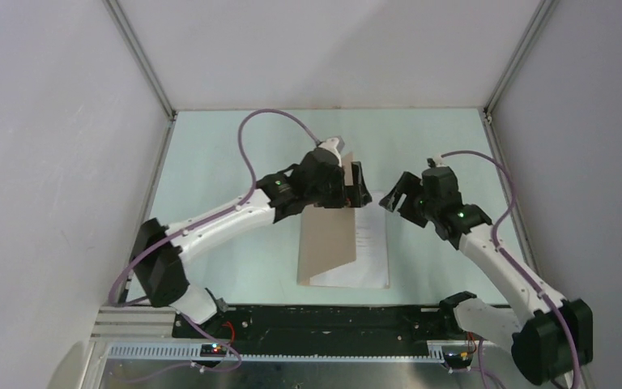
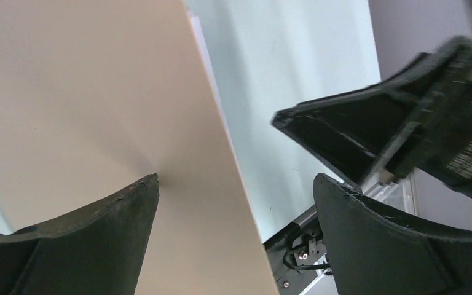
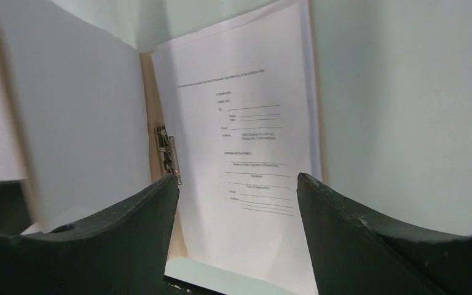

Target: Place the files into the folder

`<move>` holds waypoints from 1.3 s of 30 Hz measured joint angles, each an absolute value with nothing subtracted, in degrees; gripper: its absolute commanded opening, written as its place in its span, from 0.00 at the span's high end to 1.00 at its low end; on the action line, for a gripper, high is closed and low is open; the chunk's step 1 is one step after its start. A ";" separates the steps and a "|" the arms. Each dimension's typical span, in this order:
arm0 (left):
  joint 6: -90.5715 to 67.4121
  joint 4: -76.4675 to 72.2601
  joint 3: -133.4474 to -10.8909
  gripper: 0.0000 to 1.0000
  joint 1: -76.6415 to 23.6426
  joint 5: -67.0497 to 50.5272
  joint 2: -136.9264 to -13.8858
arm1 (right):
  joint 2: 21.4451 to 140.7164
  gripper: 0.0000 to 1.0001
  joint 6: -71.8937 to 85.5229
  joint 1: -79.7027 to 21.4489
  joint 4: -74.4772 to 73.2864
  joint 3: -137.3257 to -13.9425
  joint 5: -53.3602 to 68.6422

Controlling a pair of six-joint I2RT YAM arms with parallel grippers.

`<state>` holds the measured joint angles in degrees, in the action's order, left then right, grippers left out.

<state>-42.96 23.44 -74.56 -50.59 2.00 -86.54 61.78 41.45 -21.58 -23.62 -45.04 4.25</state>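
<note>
The tan folder lies mid-table with its left leaf lifted and tilted over to the right. The white files lie on its lower leaf, with printed text on the top sheet. My left gripper is open at the raised leaf's far edge. In the left wrist view that leaf fills the left side, and the left gripper straddles its edge, one fingertip against it. My right gripper is open, just right of the folder. In the right wrist view the right gripper is above the sheet. The metal spine clip shows.
White walls close in the pale green table on the left, back and right. A black and metal rail with the arm bases runs along the near edge. A purple cable loops above the left arm.
</note>
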 measured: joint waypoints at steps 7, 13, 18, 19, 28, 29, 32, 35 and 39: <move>-45.23 16.97 -72.88 0.00 -51.59 0.64 -96.49 | 51.72 0.23 38.94 -17.15 -29.32 -43.79 3.01; -47.05 6.02 -63.92 0.00 -49.15 -4.56 -103.90 | 50.30 0.20 38.44 -17.21 -31.22 -42.81 2.83; -47.92 -1.28 -62.11 0.00 -46.87 -7.99 -106.43 | 51.79 0.19 38.24 -19.09 -31.33 -42.63 2.85; -47.88 -1.69 -62.08 0.00 -46.61 -8.12 -106.39 | 52.36 0.18 38.22 -19.51 -31.16 -42.63 2.85; -41.52 12.34 -63.29 0.00 -44.31 -3.18 -91.22 | 57.65 0.01 37.39 -21.61 -30.04 -44.86 4.89; -40.49 14.31 -64.23 0.00 -43.68 -2.09 -88.40 | 58.04 0.00 37.30 -22.11 -29.80 -45.67 5.21; -36.93 19.86 -67.92 0.00 -41.47 2.46 -80.47 | 58.48 0.01 37.21 -23.29 -28.36 -47.83 6.09; -33.39 23.77 -69.54 0.00 -39.94 7.66 -74.15 | 58.46 0.00 37.23 -23.66 -25.87 -49.01 7.07; -30.68 28.14 -69.21 0.00 -38.15 11.68 -69.08 | 58.59 0.01 37.23 -23.81 -23.79 -49.28 7.75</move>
<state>-30.68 28.14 -69.21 -38.15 11.68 -69.08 58.59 37.23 -23.81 -23.79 -49.28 7.75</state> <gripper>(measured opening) 0.996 0.993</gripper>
